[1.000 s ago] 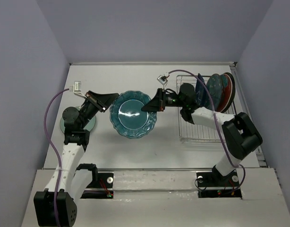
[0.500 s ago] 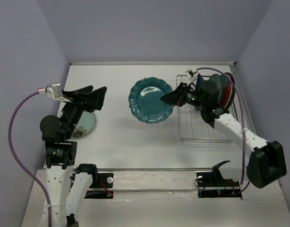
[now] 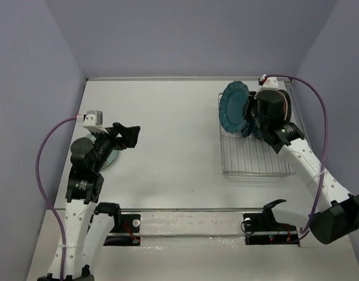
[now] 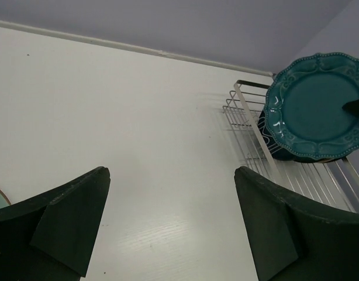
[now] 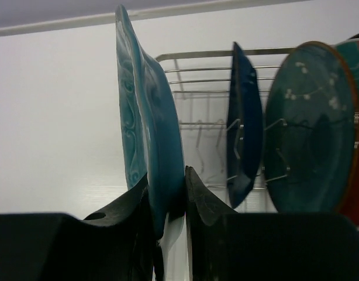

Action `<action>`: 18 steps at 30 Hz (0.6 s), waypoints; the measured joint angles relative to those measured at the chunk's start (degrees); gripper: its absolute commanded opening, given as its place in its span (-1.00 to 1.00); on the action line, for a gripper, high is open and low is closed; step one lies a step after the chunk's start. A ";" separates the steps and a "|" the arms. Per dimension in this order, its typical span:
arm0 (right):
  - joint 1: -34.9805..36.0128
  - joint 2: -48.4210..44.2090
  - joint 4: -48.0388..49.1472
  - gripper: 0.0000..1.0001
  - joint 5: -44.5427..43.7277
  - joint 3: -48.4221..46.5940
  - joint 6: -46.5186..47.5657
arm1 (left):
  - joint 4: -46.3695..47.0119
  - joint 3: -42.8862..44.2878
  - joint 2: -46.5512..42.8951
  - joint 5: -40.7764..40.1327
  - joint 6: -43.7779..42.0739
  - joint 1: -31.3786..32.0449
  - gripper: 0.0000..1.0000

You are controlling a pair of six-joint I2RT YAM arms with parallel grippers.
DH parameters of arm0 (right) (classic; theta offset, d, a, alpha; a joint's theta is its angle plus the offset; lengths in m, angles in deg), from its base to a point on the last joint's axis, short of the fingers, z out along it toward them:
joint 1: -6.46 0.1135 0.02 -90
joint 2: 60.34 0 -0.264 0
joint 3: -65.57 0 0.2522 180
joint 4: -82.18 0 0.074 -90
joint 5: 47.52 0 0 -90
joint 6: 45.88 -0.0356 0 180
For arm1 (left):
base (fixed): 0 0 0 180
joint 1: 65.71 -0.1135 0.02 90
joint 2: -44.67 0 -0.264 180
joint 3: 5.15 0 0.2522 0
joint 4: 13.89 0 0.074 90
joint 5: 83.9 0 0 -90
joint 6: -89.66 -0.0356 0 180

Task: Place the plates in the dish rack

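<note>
while the right gripper [image 5: 168,196] is clamping narrowly on the rim of the scalloped teal plate [image 5: 141,129], that plate is standing on edge straight ahead of its fingers, at the far left end of the dish rack [image 3: 249,159]. right of the gripper, a dark blue plate [image 5: 244,134] and a dark teal plate [image 5: 311,134] are sitting upright in the tines. the left gripper [image 4: 171,216] is gaping wide, holding nothing, with a pale mint plate [image 3: 112,157] lying just behind it.

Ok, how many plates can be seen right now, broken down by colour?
scalloped teal plate: 1, held in the right gripper
dark blue plate: 1
glossy dark teal plate: 1
red-and-light-blue plate: 1, only its edge shows
black plate: 1
pale mint plate: 1
Total: 6 in view; any others are hidden.
</note>
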 measured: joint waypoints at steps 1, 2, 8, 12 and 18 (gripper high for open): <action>-0.04 0.50 -0.90 -0.86 -2.38 -0.57 1.22 | -0.02 0.00 0.09 -0.04 -0.31 0.42 0.98; -0.04 1.07 -1.70 -0.87 -4.59 -1.07 2.14 | -0.02 0.00 0.15 -0.04 -0.61 1.11 0.98; -0.04 3.41 -5.62 -0.86 -13.86 -3.87 7.13 | -0.48 0.00 0.15 -1.07 -1.77 3.89 0.98; -0.04 3.76 -5.92 -0.86 -17.27 -4.39 8.68 | -0.81 0.00 0.17 -1.79 -2.12 5.29 0.98; -0.04 6.05 -5.95 -0.86 -20.00 -4.46 10.12 | -1.07 0.00 0.15 -2.89 -2.19 6.10 0.98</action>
